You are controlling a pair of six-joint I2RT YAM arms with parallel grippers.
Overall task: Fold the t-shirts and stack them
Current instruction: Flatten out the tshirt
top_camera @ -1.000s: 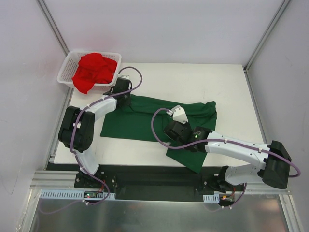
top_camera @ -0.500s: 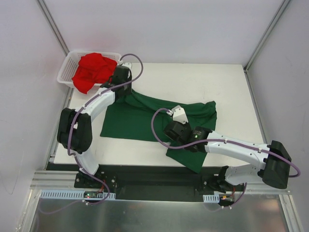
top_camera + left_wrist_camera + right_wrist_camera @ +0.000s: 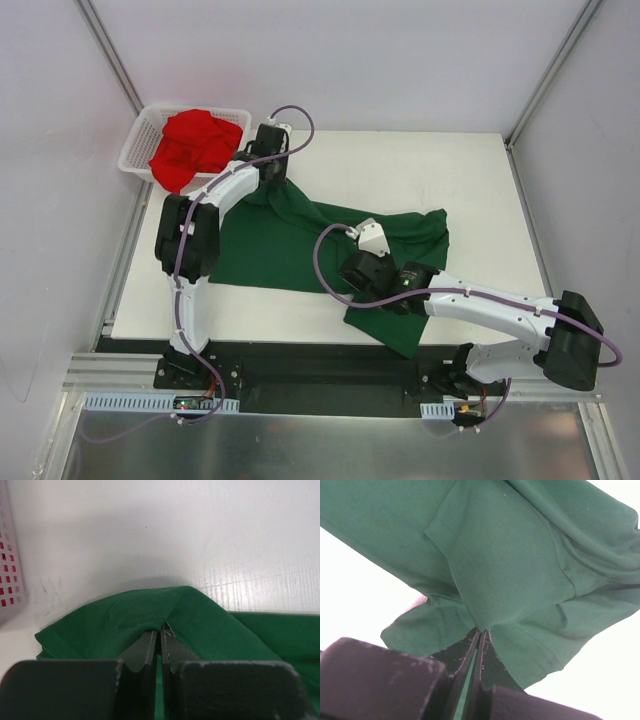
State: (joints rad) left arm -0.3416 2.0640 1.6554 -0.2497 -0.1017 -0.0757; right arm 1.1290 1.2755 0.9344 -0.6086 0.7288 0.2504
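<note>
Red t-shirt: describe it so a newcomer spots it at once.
At the far left corner of the white table sits a white mesh basket. The red t-shirt is the crumpled heap inside, spilling over its near rim. The dark green t-shirt, by contrast, lies spread on the table.

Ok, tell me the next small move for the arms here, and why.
Probably draw the left gripper a little farther toward the back and right, then open it to let go of the green shirt. Both grippers are shut on pinches of it, and the cloth between them lies bunched, not flat enough to fold.
</note>
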